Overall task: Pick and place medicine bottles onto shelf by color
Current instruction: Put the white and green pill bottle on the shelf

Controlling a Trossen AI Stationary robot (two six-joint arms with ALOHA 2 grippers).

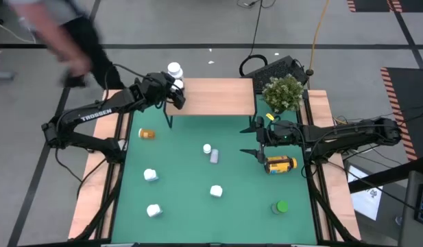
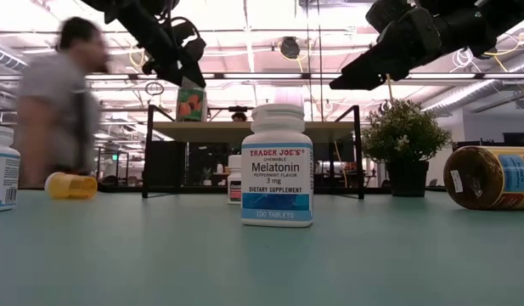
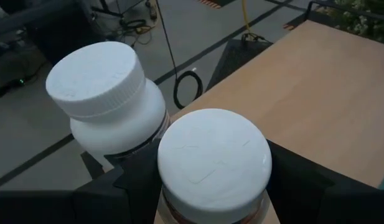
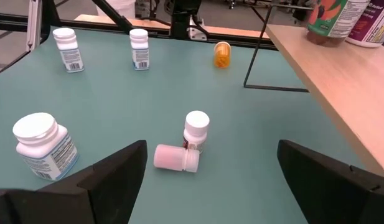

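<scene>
Green matting covers the desk (image 1: 190, 206) between pale wood borders, with broad open floor around scattered medicine bottles (image 1: 216, 191). At the shelf's (image 1: 218, 96) far-left corner, the left claw (image 1: 175, 89) grips a smooth white-capped bottle (image 3: 215, 163), another white bottle (image 3: 107, 99) touching it (right at the edge). Left of the big amber bottle (image 1: 280, 165), the right claw (image 1: 256, 140) hangs wide apart, empty.

Your left arm reached toward the table's far left, its left gripper (image 1: 175, 91) closed around a load. Your right arm stretched in from the right side, the right gripper (image 1: 260, 140) spread wide and empty.
</scene>
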